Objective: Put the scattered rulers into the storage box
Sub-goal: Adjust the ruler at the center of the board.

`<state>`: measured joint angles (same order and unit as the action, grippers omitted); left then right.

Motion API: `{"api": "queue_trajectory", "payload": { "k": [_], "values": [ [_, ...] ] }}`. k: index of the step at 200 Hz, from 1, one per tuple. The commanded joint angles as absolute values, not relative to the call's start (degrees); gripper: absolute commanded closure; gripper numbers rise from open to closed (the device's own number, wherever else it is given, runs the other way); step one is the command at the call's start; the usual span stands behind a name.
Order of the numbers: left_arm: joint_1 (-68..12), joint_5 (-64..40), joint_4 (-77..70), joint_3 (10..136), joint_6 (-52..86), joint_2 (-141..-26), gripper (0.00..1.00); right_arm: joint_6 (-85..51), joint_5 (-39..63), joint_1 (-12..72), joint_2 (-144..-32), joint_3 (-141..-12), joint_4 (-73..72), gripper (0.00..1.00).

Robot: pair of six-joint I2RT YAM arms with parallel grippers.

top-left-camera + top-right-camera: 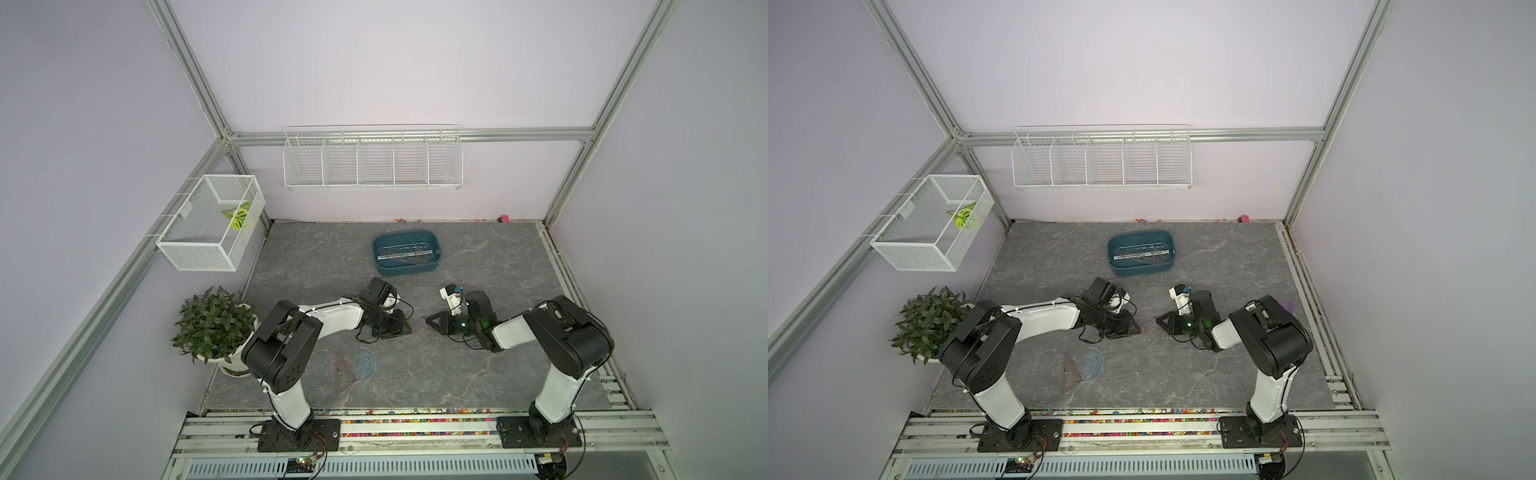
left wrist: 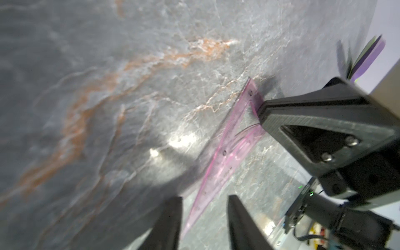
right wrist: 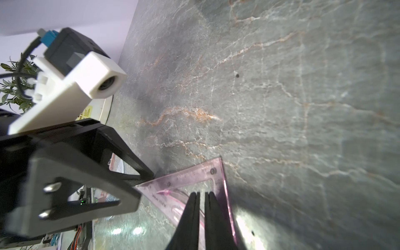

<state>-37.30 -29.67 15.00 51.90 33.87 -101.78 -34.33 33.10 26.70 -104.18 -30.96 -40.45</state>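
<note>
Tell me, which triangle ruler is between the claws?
The pinkish triangle between the left claw and right claw; the brownish triangle lies untouched beside the half-round protractor.

Left arm, right arm: white links, black joints

Grey tabletop (marble-veined) carries storage box, brown triangle, protractor, potted plant

Both top views: soft, even light, slightly hazy, wide-angle stretch at the edges. Left wrist shot is motion-smeared across the grey marbled bench, white glare spots, black left pincer mushy up close. Right wrist view's crisper.
</note>
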Motion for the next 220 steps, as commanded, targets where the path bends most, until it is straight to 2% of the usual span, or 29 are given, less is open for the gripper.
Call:
{"api": "queue_trajectory", "payload": {
  "k": [1, 23, 77, 85, 120, 143, 170, 190, 220],
  "values": [
    [-38.2, -22.9, 23.7, 48.1, 32.4, -109.0, 0.72, -34.7, 30.8, 26.5, -106.3, -27.9, -29.3, 0.86],
    [-38.2, -23.3, 23.5, 48.0, 31.9, -109.4, 0.83, -34.7, 30.6, 26.6, -106.0, -27.8, -29.1, 0.86],
    [-38.2, -23.7, 23.2, 47.7, 31.4, -108.3, 0.95, -34.5, 30.7, 26.6, -105.9, -28.3, -28.4, 0.86],
    [-38.2, -23.8, 23.1, 47.7, 31.3, -108.4, 1.00, -34.6, 30.8, 26.5, -106.0, -28.2, -28.6, 0.86],
    [-38.2, -23.4, 24.5, 48.7, 30.5, -107.3, 1.00, -34.4, 30.3, 26.5, -105.0, -28.3, -27.4, 0.86],
    [-38.2, -22.7, 25.1, 47.5, 30.7, -101.7, 0.78, -34.7, 28.9, 26.3, -104.3, -27.5, -26.5, 0.86],
    [-38.9, -22.8, 28.0, 46.7, 30.1, -95.1, 0.64, -35.5, 28.4, 25.6, -103.1, -25.9, -26.8, 0.87],
    [-41.1, -19.1, 31.1, 47.2, 30.1, -94.2, 0.59, -35.8, 27.7, 25.6, -101.6, -24.9, -26.7, 0.87],
    [-43.2, -17.9, 29.8, 48.6, 31.3, -97.7, 0.58, -36.4, 28.5, 25.6, -101.0, -24.2, -27.6, 0.87]
  ]
}}
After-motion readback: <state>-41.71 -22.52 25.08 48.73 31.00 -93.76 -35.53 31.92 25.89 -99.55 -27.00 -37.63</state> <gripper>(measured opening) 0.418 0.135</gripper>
